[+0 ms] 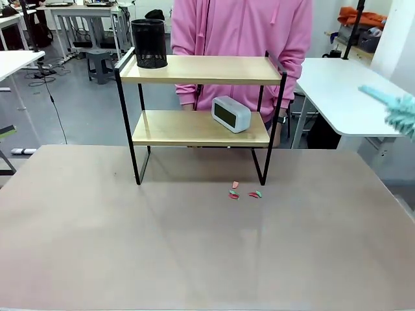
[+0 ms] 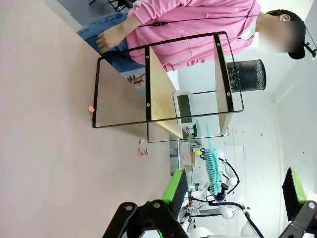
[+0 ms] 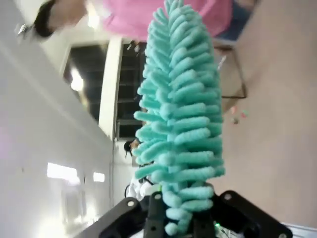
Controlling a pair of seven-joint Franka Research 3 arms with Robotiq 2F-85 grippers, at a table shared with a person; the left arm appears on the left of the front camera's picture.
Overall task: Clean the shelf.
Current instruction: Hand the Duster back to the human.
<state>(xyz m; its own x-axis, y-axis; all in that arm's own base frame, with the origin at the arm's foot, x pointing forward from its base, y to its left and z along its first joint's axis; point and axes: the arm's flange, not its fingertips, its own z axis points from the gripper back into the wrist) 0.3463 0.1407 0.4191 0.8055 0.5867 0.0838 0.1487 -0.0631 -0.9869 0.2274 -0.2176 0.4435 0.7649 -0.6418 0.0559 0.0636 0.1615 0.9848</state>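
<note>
We are looking across a beige table (image 1: 194, 259) at the shelf (image 1: 201, 70), which is standing on the far half of it, slightly left of the middle, with a person in a pink top (image 1: 240, 29) standing just behind it. On the shelf's upper board a black mesh cup (image 1: 149, 43) is sitting at the left end; on the lower board a small white clock (image 1: 231, 113) is resting towards the right. A few small red and green scraps (image 1: 244, 192) are lying on the table just in front of the shelf's right front leg.

At the right edge of the front view a teal fluffy duster (image 1: 397, 110) is hanging in the air, well apart from the shelf and off to its right, at about the height of the lower board. In the right wrist view we are seeing the right gripper (image 3: 174, 225) clamping the fluffy end of that duster, whose fronds are rising straight up between the fingers; the shelf's black frame is showing faintly beyond it to the right.

In the left wrist view the left gripper (image 2: 237, 193) is holding its jaws wide apart with nothing between the green pads (image 2: 176, 187). The shelf is lying well ahead of it, turned sideways in that view, with the gripper clear of the frame.
</note>
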